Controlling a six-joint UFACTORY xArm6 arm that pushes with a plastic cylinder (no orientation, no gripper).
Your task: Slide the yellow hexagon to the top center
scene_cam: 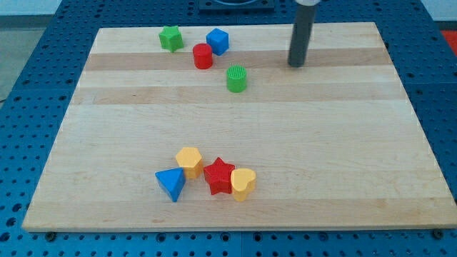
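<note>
The yellow hexagon (190,161) lies on the wooden board (321,135) near the view's bottom, left of centre. It touches the red star (218,175) on its right, and the blue triangle (171,183) sits just below-left of it. A yellow heart (243,183) is right of the star. My tip (296,64) stands near the view's top, right of centre, far from the yellow hexagon and touching no block.
At the view's top, left of my tip, lie a green star (171,38), a blue cube-like block (217,41), a red cylinder (203,56) and a green cylinder (237,78). A blue pegboard surface (28,86) surrounds the board.
</note>
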